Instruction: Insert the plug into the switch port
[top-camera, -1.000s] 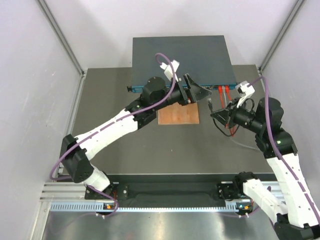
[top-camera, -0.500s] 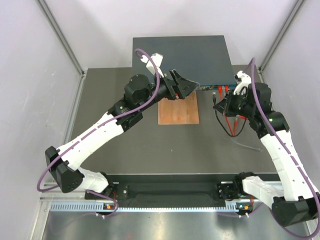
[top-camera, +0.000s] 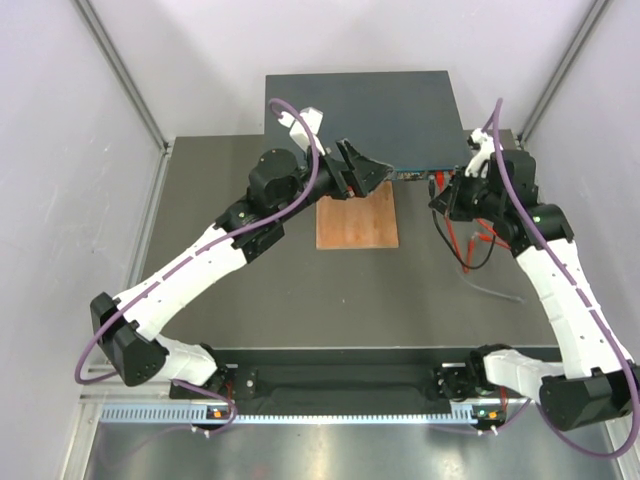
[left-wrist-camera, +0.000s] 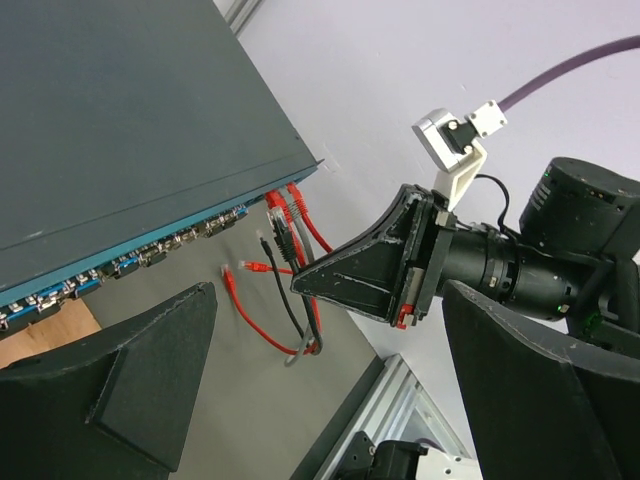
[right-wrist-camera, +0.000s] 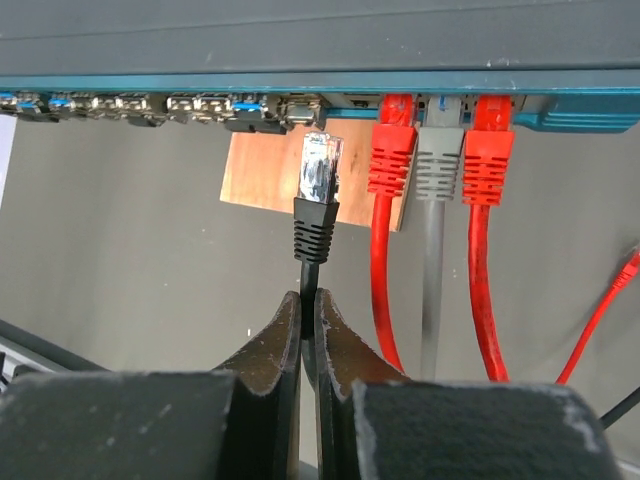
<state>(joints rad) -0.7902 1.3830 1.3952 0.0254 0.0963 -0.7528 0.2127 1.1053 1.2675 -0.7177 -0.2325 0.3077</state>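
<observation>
The switch is a flat dark blue-grey box at the back of the table. Its teal front face and its row of ports show in the right wrist view. My right gripper is shut on the black cable just behind the plug. The plug has a clear tip and a black boot. It points at the ports, a short gap below them, left of a plugged red cable. My left gripper is open and empty, and hovers by the switch's front edge.
A grey cable and a second red cable are plugged in to the right of the first red one. A brown wooden board lies in front of the switch. A loose red plug lies on the table. White walls close in both sides.
My right gripper has carried the plug back and down towards the switch's front face. My left arm swung left and has since slowed down.
</observation>
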